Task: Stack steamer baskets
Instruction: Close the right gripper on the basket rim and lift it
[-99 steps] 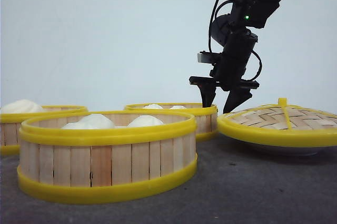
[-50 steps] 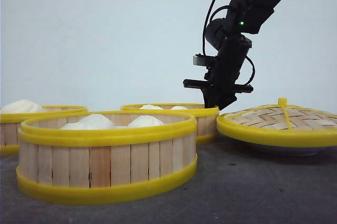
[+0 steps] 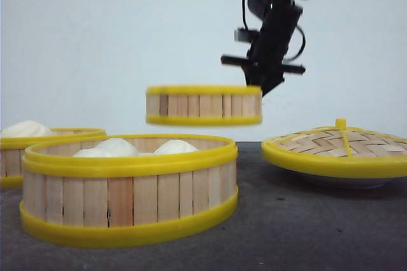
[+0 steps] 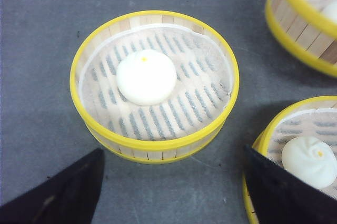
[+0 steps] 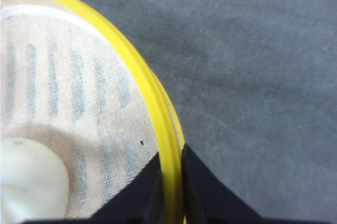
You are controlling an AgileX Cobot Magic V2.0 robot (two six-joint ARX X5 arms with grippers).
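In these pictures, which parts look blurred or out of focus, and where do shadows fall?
Front view: the right gripper and the lifted basket look slightly motion-blurred; the near basket is sharper. Left wrist view: sharp, with a soft shadow beside the single-bun basket. Right wrist view: fingertips soft, the yellow rim fairly clear.

Lab-like test setup: bare white wall (image 3: 127, 42), grey tabletop (image 3: 305, 226)

Yellow rims, pale wooden slats on the baskets (image 3: 203, 105). White buns (image 4: 146, 77) inside. Grey counter (image 3: 305, 220), woven tan lid (image 3: 340, 140).
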